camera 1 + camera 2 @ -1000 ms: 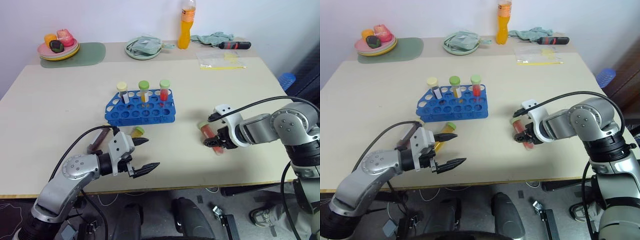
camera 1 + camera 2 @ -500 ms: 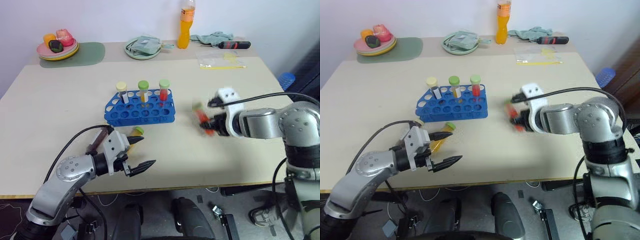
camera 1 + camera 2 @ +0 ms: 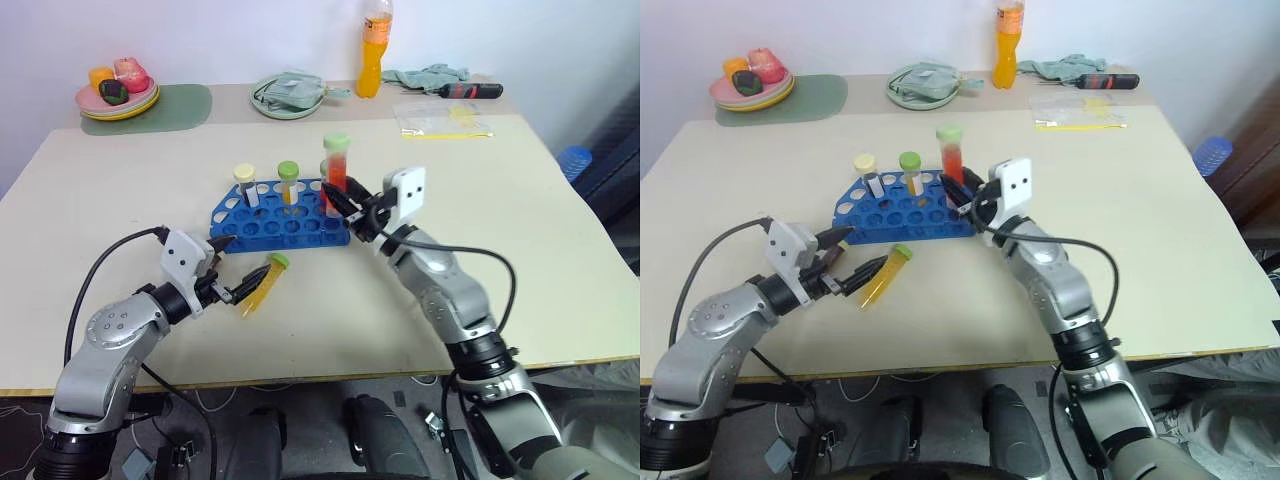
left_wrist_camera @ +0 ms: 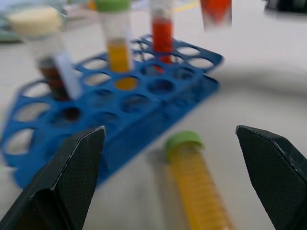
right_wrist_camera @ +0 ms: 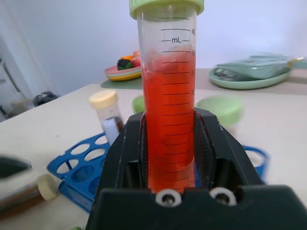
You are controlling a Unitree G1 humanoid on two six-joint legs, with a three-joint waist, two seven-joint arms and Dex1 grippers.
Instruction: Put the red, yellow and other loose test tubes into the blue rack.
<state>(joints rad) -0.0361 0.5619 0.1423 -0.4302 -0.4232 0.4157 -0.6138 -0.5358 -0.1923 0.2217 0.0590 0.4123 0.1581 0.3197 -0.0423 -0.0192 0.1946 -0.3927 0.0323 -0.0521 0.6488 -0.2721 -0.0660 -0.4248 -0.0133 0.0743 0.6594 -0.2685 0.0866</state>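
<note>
Even, bright, soft light falls over my table (image 3: 120, 200), with no glare on its pale top. My arms cast only faint, diffuse shadows on it near the front edge. Both head views are sharp from the front edge to the back. Through my left wrist camera the blue rack (image 4: 144, 91) and its tubes are soft and out of focus. My right wrist camera holds the red tube (image 5: 168, 110) crisp, its printed scale readable, while everything behind it blurs.
</note>
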